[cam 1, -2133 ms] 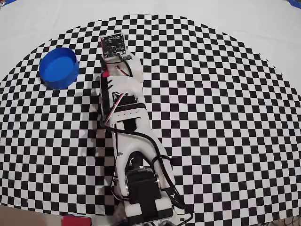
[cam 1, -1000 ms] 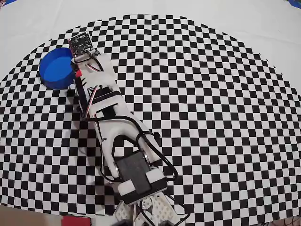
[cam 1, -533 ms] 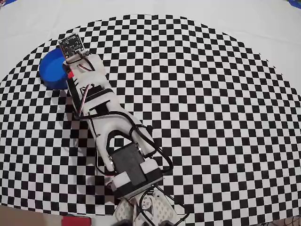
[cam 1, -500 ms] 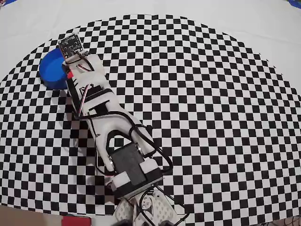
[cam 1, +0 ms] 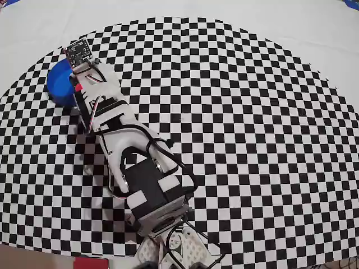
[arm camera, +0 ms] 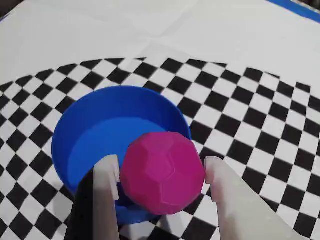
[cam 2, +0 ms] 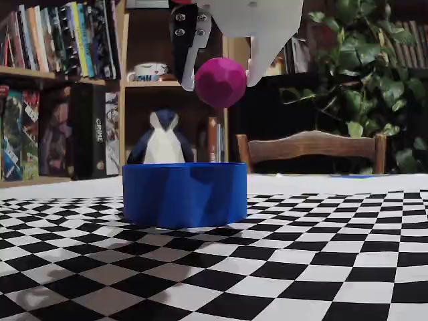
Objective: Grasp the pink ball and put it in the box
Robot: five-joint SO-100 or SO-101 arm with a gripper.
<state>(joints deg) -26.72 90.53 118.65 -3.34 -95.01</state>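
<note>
The pink ball (arm camera: 162,172) is clamped between the two fingers of the claw (arm camera: 162,175), held in the air well above the box (cam 2: 184,194) in the fixed view. In the wrist view it hangs over the near part of the box's rim (arm camera: 120,212) rather than over the blue floor, so a release here could, I judge, land it on the wall and bounce it out onto the checkered cloth (cam 1: 252,112); a faceted ball would then roll unevenly. The drop height adds to that risk.

In the overhead view the box (cam 1: 56,85) stands near the far left edge of the table, partly covered by the arm (cam 1: 112,129). Only a narrow strip of cloth lies beyond it before the plain white table (cam 1: 185,8). Toward the right and near edges the checkered surface is open, with nothing to stop a stray ball.
</note>
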